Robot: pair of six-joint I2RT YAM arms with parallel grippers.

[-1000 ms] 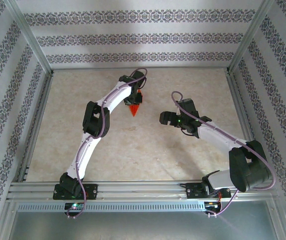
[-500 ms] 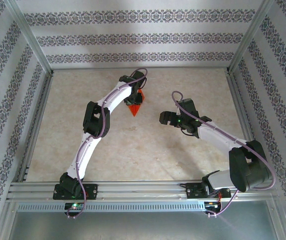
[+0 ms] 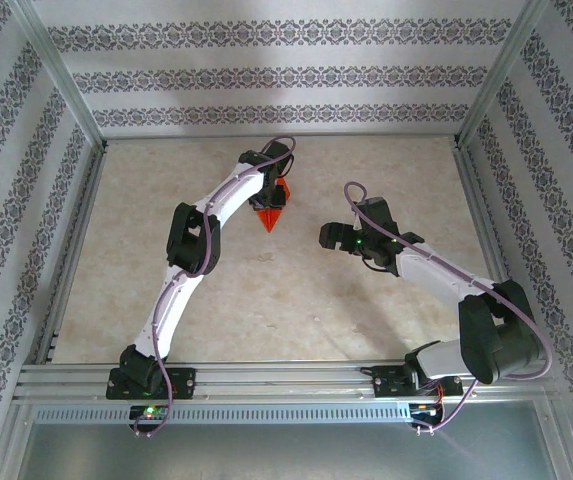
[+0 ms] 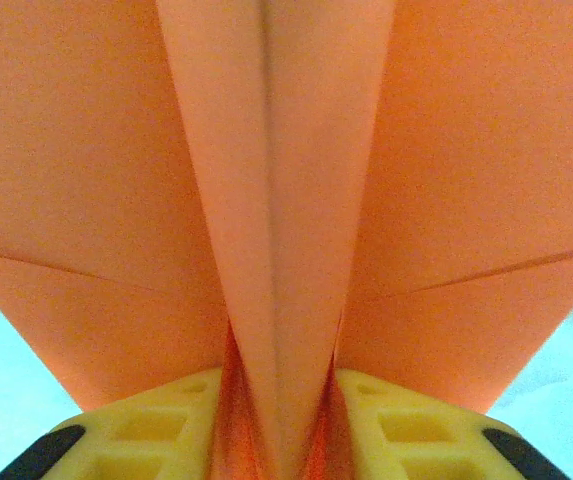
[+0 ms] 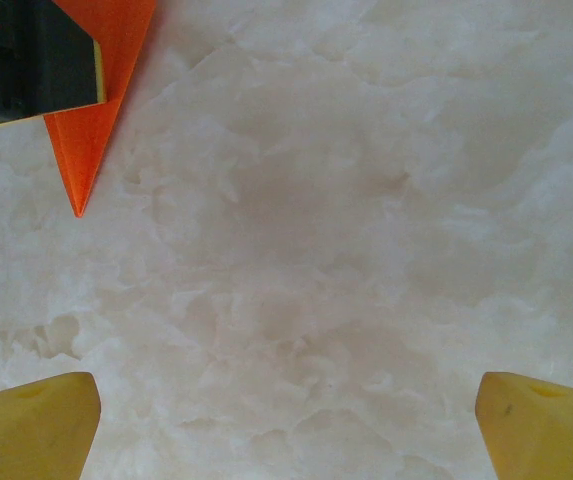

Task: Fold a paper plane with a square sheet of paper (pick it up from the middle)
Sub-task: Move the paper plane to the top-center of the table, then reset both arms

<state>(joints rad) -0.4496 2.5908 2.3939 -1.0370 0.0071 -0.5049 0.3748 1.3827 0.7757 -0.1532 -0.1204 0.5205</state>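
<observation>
Now, we have the small pointed bright orange-red paper plane (image 3: 271,213) at the far middle of the pale marbled bench (image 3: 266,300), nose toward the near edge. Its centre keel stands between the yellow fingers (image 4: 156,440) of the left gripper (image 4: 284,445), though we cannot tell whether they pinch it or merely flank it, while the right gripper (image 5: 286,425) hangs spread wide over bare bench beside the tip. We judge this dart featherlight, slick and easily crumpled, so the layered keel beneath the wings is the place to hold, gently.
</observation>
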